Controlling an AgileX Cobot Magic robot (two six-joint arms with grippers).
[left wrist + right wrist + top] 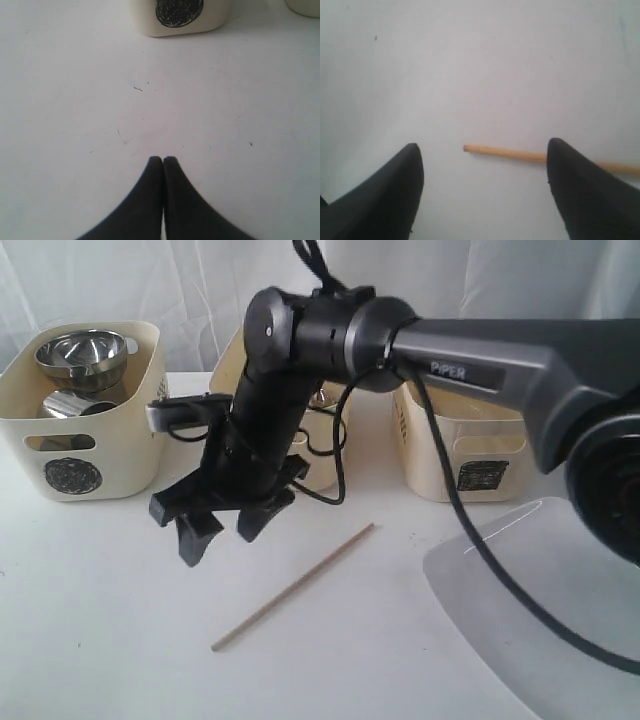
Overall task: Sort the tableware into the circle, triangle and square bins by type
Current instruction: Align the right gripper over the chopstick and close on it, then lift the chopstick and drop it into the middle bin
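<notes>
One thin wooden chopstick (295, 586) lies slanted on the white table. My right gripper (222, 540) has reached across the middle and hangs open just above the table, left of the chopstick's upper half. In the right wrist view the chopstick (505, 152) has its end between the open right gripper (483, 147) fingers, and its length passes behind one finger. A steel bowl (80, 355) and a steel mug (72, 403) sit in the left bin (85, 445). A large clear plate (540, 610) lies at the front right. My left gripper (163, 159) is shut on nothing above bare table.
A middle bin (322, 465) is mostly hidden behind the right arm. A third cream bin (465, 445) stands at the back right. In the left wrist view a bin (179, 25) with a dark round label lies ahead. A cable hangs from the right arm.
</notes>
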